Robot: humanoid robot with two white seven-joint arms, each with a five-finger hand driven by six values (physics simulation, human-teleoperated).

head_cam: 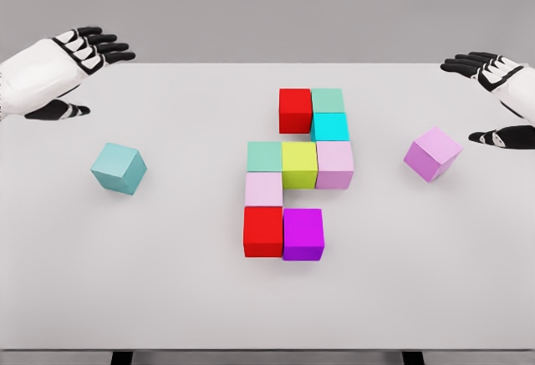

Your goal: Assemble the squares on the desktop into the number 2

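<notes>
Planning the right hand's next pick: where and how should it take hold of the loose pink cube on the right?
Probably from above, with the right hand open nearby: pinch two opposite side faces of the pink cube. It sits alone, rotated on the table.

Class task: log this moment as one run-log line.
left hand open | right hand open | cluster nine cubes | loose: teal cube, pink cube

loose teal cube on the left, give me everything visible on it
The teal cube is a plain, matte-looking, light blue-green block with a paler top face and darker sides. It sits flat on the white table, turned so one vertical edge faces the camera. It stands alone, well left of the assembled cluster; nothing touches it. The left hand hovers open, up and to its left.
</notes>
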